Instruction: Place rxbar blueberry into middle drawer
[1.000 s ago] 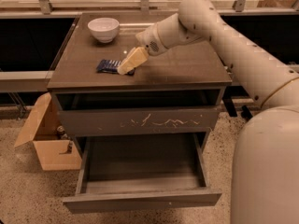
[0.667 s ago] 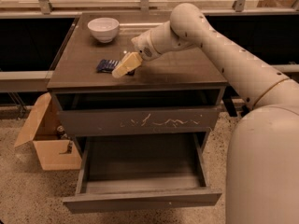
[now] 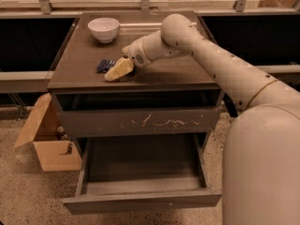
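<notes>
Tool (image 3: pixel 117 71) is low on the worktop (image 3: pixel 164 76), at the left-centre, reaching in from the right. The rxbar blueberry (image 3: pixel 104 65) lies flat just left of the tool tip, touching or partly under it; its right end is hidden. Its long axis looks roughly left-right, in line with my approach. The tool is still mostly open, and does not have the bar yet; I cannot tell whether it is closing.

The white bowl (image 3: pixel 103 29) sits further back, well apart. The middle drawer (image 3: pixel 140 201) is pulled open below, near side, with nothing in it. The scratched drawer (image 3: pixel 140 122) above it is shut.

Versus a second ago, the tool has slid left and dropped onto the bar's right end. The bar hasn't moved.
</notes>
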{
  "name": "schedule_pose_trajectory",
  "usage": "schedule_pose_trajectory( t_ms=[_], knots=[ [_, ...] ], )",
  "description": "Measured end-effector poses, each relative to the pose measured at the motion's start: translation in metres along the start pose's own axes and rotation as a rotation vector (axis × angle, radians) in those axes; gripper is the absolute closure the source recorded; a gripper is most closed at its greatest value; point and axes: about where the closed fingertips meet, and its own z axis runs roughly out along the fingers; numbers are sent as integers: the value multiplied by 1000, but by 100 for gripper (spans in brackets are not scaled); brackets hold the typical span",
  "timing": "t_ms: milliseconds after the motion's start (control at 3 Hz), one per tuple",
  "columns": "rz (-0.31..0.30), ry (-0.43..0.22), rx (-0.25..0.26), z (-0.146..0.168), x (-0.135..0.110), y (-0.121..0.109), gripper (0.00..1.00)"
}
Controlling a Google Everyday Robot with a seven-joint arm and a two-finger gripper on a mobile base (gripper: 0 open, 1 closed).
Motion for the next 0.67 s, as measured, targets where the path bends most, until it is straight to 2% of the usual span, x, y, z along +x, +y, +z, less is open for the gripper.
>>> schedule_pose_trajectory(
  t_ms=[333,667],
  knots=[
    [17,-10,1,5,5,1,42],
    [19,-15,2,2,1,1,73]
  ],
)
